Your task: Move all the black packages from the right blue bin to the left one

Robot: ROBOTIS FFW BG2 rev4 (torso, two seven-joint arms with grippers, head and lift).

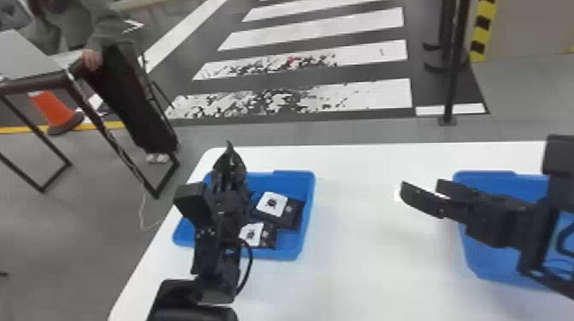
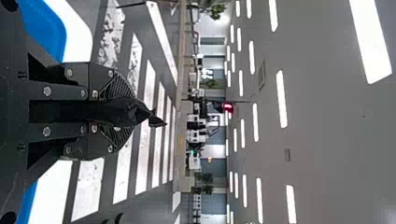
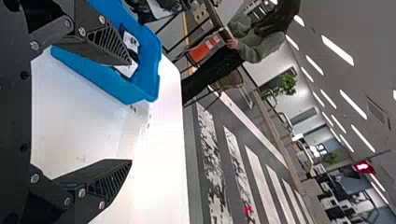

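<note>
In your left blue plastic bin (image 1: pixel 308 213) lie two flat black packages (image 1: pixel 294 210) with white labels; the left gripper (image 1: pixel 229 149), narrowed fingertips together, partly hides it. Your right blue plastic bin (image 1: pixel 475 256) is cut off, its contents unclear behind the right gripper (image 1: pixel 423 191), fingers wide apart.

Bright illumination is supplied from overhead by ceiling lights (image 2: pixel 282 99), rendered as blown-out white strips in both wrist views. The table (image 3: pixel 161 186) is washed out by glare in the right wrist view; in the head view, soft shadows are cast on it.
</note>
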